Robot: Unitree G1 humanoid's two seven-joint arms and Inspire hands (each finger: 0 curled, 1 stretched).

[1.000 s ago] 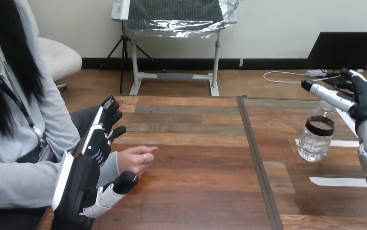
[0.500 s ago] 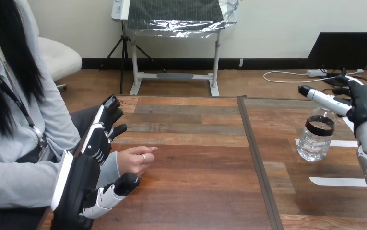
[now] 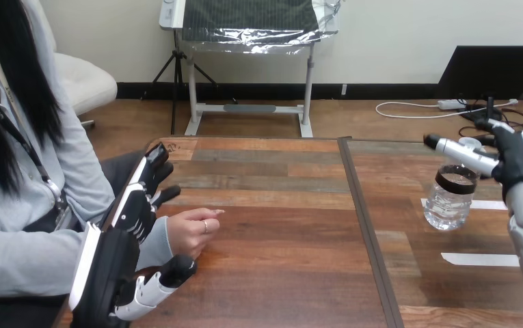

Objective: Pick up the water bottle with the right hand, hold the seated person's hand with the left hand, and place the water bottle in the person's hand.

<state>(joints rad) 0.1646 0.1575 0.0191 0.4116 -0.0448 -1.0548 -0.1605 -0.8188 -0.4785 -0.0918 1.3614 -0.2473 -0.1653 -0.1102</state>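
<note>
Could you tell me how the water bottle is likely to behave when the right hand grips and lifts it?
The water bottle stands upright and is taller than wide, so a sideways nudge from the right hand might tip it. Its clear, thin-looking plastic would probably dent under a firm squeeze, and may slip.
</note>
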